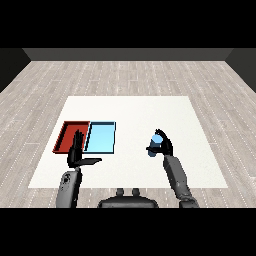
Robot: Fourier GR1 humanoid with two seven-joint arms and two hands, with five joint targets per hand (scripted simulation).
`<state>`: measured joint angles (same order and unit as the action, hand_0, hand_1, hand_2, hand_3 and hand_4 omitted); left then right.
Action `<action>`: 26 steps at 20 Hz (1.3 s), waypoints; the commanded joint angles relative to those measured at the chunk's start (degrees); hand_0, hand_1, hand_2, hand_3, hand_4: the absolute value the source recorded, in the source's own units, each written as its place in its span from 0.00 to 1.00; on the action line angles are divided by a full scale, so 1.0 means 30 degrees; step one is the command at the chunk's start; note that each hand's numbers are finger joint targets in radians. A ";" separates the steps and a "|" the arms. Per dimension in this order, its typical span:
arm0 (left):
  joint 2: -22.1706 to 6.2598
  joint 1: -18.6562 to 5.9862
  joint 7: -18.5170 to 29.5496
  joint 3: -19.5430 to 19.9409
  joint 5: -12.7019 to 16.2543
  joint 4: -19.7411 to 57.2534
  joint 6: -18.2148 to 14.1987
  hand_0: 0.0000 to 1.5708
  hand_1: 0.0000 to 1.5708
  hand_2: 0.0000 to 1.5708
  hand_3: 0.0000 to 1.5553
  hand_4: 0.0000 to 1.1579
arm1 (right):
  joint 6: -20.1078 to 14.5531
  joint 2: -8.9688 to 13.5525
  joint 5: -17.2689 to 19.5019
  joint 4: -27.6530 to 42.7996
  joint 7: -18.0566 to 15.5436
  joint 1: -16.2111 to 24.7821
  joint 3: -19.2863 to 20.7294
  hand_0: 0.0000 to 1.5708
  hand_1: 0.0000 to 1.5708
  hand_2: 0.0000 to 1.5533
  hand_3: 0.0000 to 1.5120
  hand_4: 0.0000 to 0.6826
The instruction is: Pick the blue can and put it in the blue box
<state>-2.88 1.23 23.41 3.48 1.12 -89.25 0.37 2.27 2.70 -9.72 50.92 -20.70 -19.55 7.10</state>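
Note:
The blue can (155,144) is at the middle right of the table, with my right hand (164,145) curled round it; whether the can rests on the table or is lifted I cannot tell. The light blue tray (101,137) lies left of centre, with nothing in it. My left hand (77,153) stands upright with straight fingers and its thumb pointing right, in front of the near edges of the two trays, holding nothing.
The red tray (71,136) lies directly left of the light blue tray, their sides touching. The white table (130,110) stretches wide behind and to the right of the trays, over a grey plank floor.

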 commanded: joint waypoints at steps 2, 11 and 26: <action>0.0052 -0.0033 0.0336 -0.0022 0.0313 0.0703 0.0471 0.00 0.00 0.00 0.00 0.00 | -0.2493 -0.0632 0.0847 -0.1118 0.0240 -0.0672 -0.0010 0.93 0.93 0.94 0.96 0.79; 0.0129 0.0341 0.0818 -0.0394 -0.0570 0.0729 0.0085 0.00 0.00 0.00 0.00 0.00 | -0.1797 0.0102 0.0673 0.1134 0.0204 0.0459 -0.0547 0.93 0.93 0.94 0.87 0.66; 0.0941 -0.0377 -0.0902 -0.2713 -0.0606 -0.0208 -0.0352 0.00 0.00 0.00 0.00 0.00 | -0.3394 0.0047 0.2083 0.7862 0.2008 0.0973 -0.3745 0.92 0.92 0.95 0.91 0.78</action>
<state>-0.86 1.29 22.60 -1.96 -1.12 -89.09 0.06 -9.35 1.03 -3.38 68.28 -18.06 -17.01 -3.71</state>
